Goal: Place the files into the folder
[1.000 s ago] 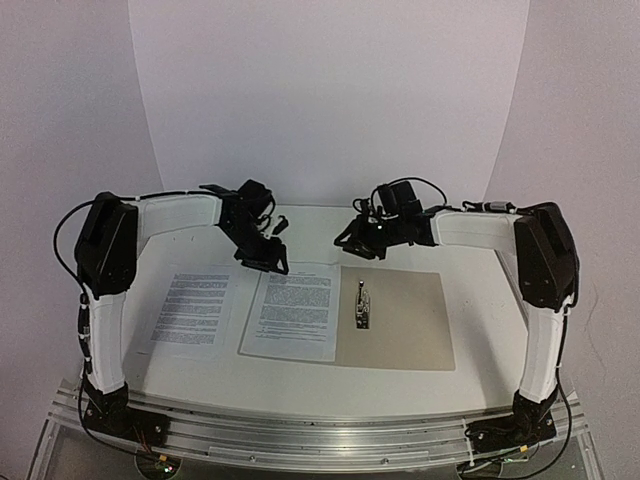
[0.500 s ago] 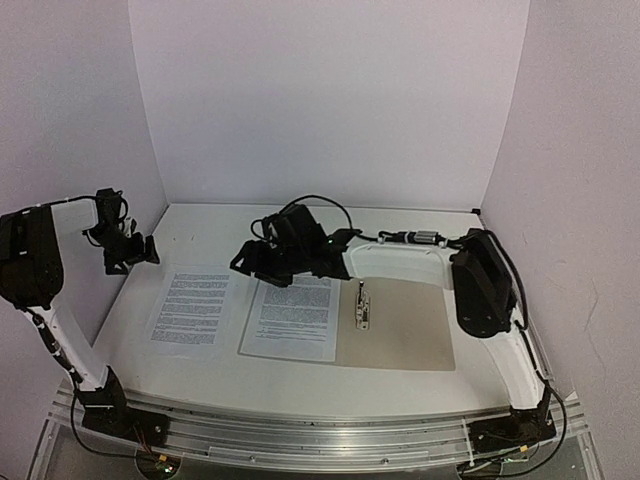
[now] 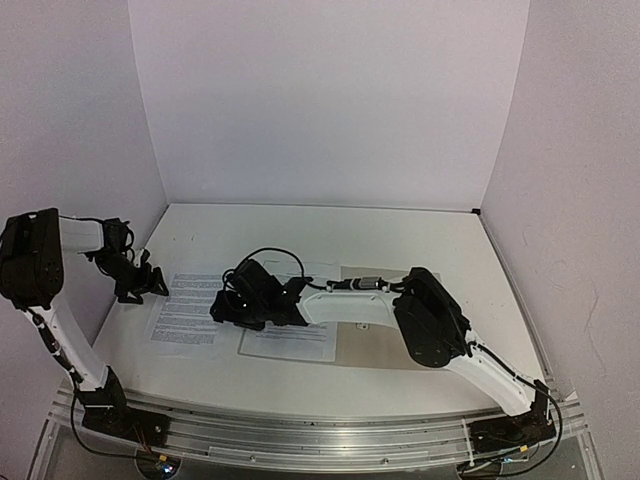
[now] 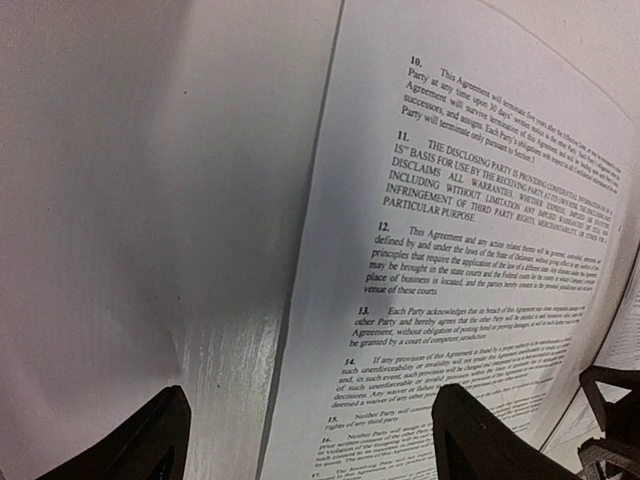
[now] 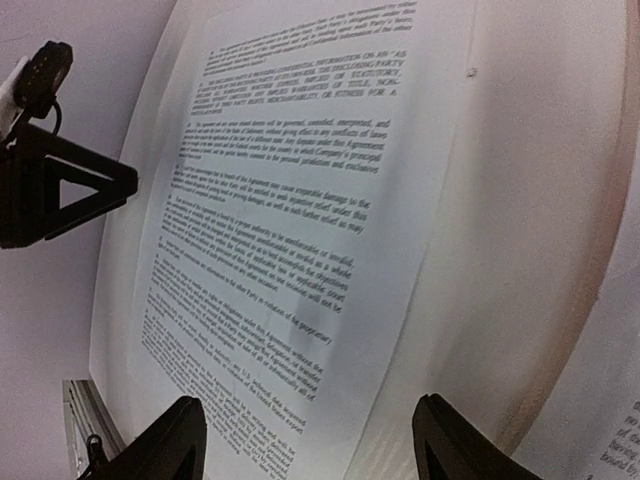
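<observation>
A: Left gripper is hanging at 9 o'clock of the loose sheet, jaws standing apart.
B: Right gripper is hanging low over that sheet's 3 o'clock edge, jaws likewise apart. Second sheet is lying on the folder, which is lying open at 3 o'clock of the loose sheet.

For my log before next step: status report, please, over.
Left tool, right tool open, empty. One white printed paper sheet beside the open beige card folder, the other lying on it. Only the right arm crosses the folder.
</observation>
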Robot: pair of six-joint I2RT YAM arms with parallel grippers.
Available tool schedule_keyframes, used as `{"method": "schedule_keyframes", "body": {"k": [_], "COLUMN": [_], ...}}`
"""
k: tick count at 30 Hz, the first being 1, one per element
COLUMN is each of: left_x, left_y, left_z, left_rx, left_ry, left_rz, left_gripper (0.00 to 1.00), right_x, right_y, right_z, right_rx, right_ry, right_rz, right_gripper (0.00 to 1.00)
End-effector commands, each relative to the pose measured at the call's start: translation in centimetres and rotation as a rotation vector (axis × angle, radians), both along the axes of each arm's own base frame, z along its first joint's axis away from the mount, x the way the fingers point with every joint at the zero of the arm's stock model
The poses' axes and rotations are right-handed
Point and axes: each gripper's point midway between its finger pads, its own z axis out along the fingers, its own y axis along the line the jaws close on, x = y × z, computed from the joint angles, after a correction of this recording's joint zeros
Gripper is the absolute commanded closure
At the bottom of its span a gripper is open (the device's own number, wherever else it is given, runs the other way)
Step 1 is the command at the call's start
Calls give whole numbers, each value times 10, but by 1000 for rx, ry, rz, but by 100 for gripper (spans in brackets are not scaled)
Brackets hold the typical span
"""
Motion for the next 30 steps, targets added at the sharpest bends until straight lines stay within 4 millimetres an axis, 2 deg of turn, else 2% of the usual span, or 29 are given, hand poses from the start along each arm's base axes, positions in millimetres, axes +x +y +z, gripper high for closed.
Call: {"method": "schedule_keyframes", "body": {"k": [1, 6, 9, 12, 16, 23, 26, 28, 30], "left_x": [10, 11, 11, 12, 16, 22, 22, 20, 17], "left_y": [-15, -31, -38, -44, -53, -56, -55, -53, -52], "left_z": [-4, -15, -16, -13, -2, 15, 8, 0, -5], "left_rx": [-84, -119, -152, -191, -252, -270, -258, -246, -251], "left_ry": [-34, -7, -3, -12, -36, -83, -72, -51, -26], "left_rz": [-44, -80, -89, -97, -113, -124, -120, -115, -89], "left_gripper": [17, 19, 21, 27, 40, 55, 56, 55, 55], "right_x": [20, 16, 13, 13, 17, 22, 19, 17, 17], "right_y": [-10, -2, 4, 9, 10, 8, 12, 16, 19], "right_z": [2, -38, -50, -53, -49, -48, -50, -49, -49], "right_rx": [-31, -40, -25, -4, 23, 39, 63, 93, 113], "right_ry": [-27, 39, 75, 98, 106, 112, 140, 157, 168], "right_rz": [-90, -72, -54, -40, -32, -39, -25, -16, -14], "right_gripper": [28, 28, 28, 28, 28, 29, 35, 42, 57]}}
